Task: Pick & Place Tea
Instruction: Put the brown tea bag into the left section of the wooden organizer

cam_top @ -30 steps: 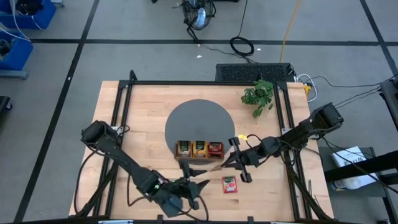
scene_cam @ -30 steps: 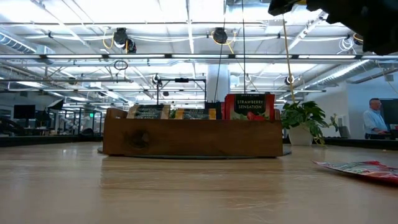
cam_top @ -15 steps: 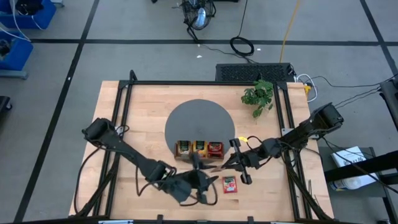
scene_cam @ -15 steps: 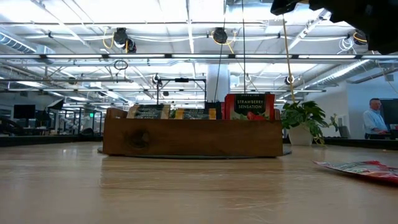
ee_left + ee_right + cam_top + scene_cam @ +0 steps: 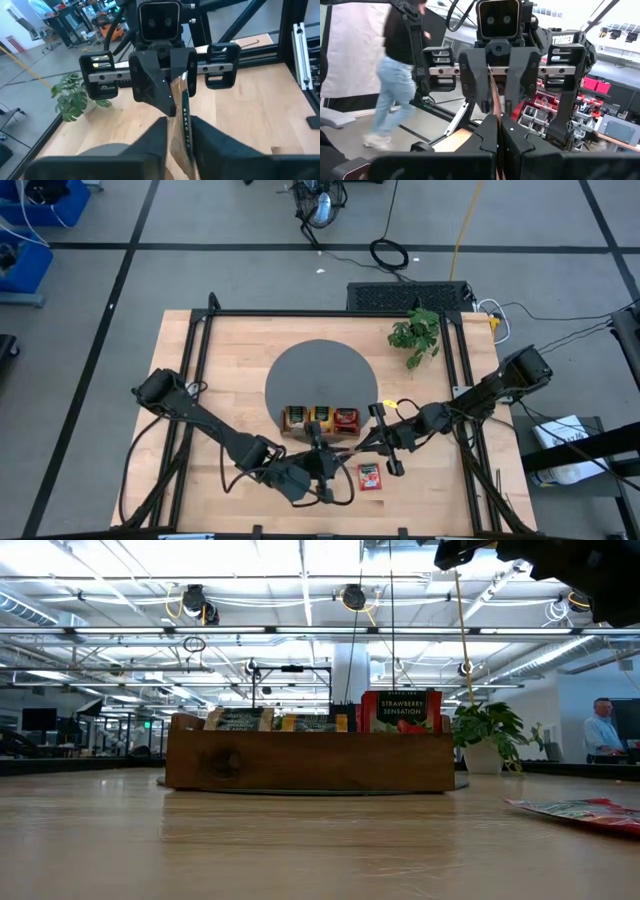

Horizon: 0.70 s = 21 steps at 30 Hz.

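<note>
My left pincer has moved in from the table edge and is closing around the brownish flat paper tea sachet. My right pincer clenches the sachet in the air, just before the brown wooden three-compartment tray. Whether the left already grips, I cannot tell; I judge a handover begins.

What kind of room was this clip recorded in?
Most likely a large open robotics lab or workshop: exposed ceiling pipes and hanging cable reels, rows of workbenches behind the wooden table, and red parts bins on shelving.
</note>
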### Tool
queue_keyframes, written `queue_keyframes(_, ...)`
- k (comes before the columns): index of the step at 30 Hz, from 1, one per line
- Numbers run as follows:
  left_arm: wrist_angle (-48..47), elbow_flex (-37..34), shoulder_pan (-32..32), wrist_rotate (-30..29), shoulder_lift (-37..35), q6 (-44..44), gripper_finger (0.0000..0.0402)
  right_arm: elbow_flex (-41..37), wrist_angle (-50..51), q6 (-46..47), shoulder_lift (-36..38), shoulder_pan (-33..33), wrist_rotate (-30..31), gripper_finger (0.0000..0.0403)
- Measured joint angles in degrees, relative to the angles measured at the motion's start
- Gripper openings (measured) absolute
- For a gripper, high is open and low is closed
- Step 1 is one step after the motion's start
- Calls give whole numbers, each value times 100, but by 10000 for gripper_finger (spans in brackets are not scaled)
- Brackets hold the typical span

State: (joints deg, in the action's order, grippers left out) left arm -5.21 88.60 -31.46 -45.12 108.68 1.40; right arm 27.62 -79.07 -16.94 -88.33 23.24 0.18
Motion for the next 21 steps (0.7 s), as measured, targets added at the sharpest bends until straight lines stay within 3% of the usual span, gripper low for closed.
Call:
queue_keyframes(5, -374, 0, 0, 61, 0, -8, 10, 0, 174, 15, 0, -1, 6, 0)
queue_keyframes(14, -1619, 2, 4, 258, -118, 329, 4, 0, 853, 362, 0, -4, 152, 7)
queue_keyframes(21, -2908, 0, 22, 543, -634, 1532, 2, -4, 1223, 777, 0, 0, 528, 104)
